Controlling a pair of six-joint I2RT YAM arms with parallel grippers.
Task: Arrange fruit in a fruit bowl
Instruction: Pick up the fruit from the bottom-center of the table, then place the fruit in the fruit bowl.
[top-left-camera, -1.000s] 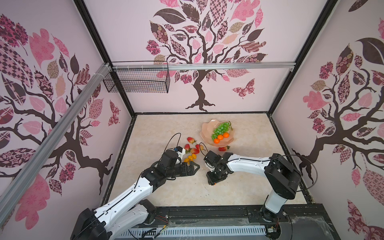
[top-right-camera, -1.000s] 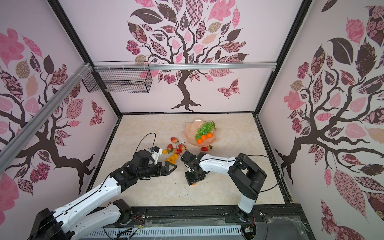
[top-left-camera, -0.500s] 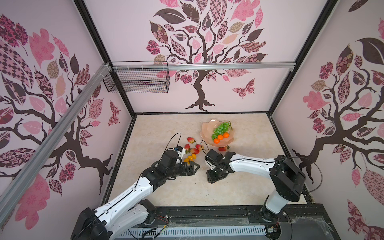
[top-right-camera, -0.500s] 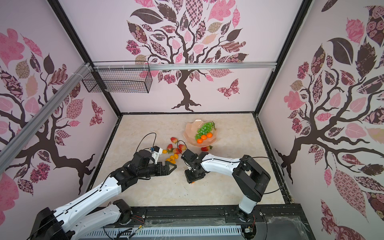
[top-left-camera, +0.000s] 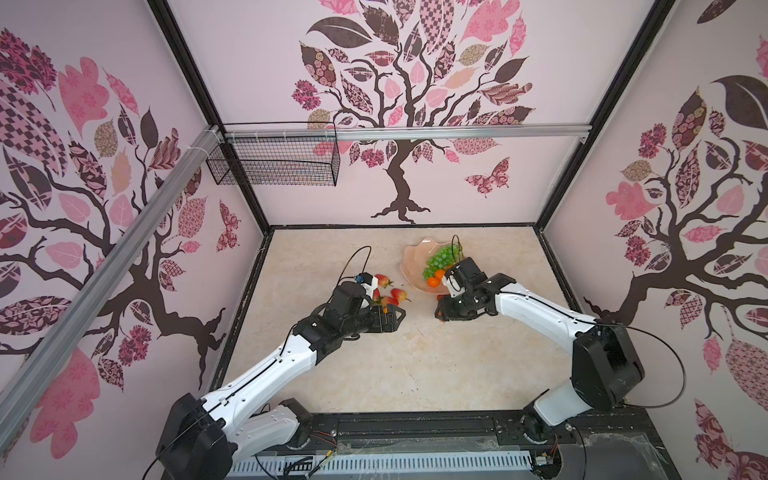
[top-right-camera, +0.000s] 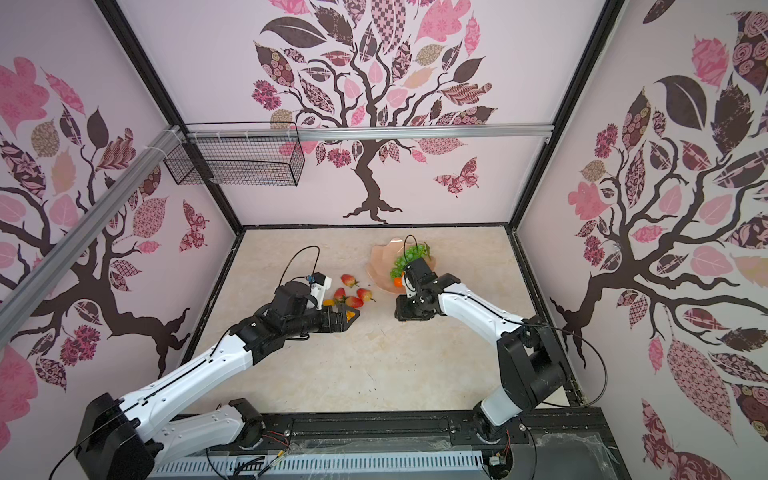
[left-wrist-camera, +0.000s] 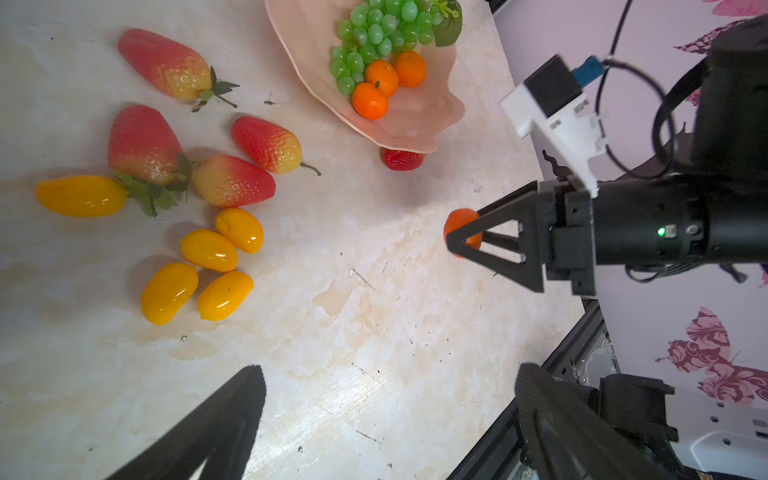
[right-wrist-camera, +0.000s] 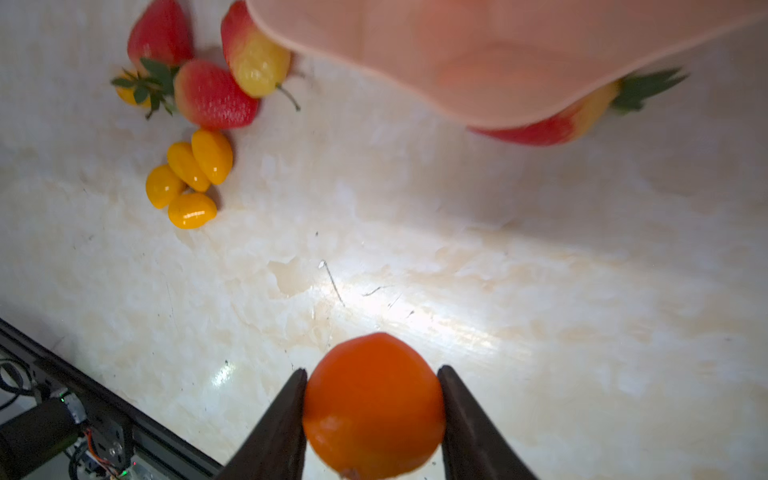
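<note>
My right gripper (right-wrist-camera: 372, 374) pinches a tangerine (right-wrist-camera: 374, 407) at the bottom centre of the frame, my left gripper (left-wrist-camera: 390, 374) hangs spread, so I should raise it above the rim of the bowl (right-wrist-camera: 498, 62) at upper right and release low, gently

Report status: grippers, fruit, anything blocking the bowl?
Right gripper shut on round orange tangerine, short of scalloped peach-pink bowl. Left gripper open, empty. Red strawberry tucked under bowl's rim; approach otherwise clear.
</note>
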